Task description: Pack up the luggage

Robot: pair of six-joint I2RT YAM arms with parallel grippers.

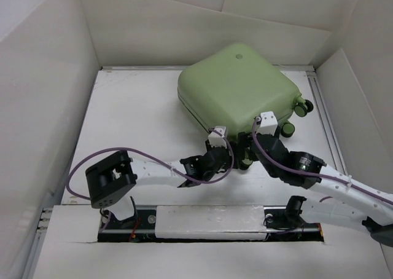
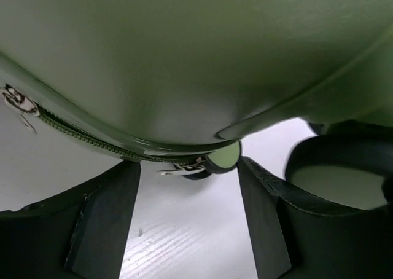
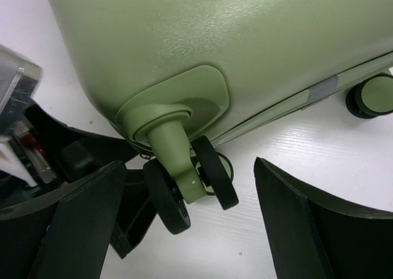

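- The luggage (image 1: 236, 91) lies flat and closed on the table (image 1: 135, 113), right of centre in the upper half of the overhead view, with its badge (image 1: 239, 56) facing up.
- Two wheels (image 1: 302, 108) stick out at its right edge in that view.
- Your left gripper (image 1: 230, 151) is tucked in at the shell's lower edge, about mid-frame. Your right gripper (image 1: 252, 149) is just to the right of it, at the lower right corner of the case.
- In the left wrist view the jaws are partly open and hold nothing. Both fingers (image 2: 104, 217) sit low in the frame with bare table between them, and the shell fills the top.
- The zipper (image 2: 80, 134) runs along the seam just above those fingers, and a pull (image 2: 181, 167) hangs mid-frame.
- In the right wrist view your jaws are spread wide and grip nothing. A twin caster (image 3: 190, 187) stands between the fingers (image 3: 301, 223), clear of both.
- The left gripper shows at the left edge of that frame.
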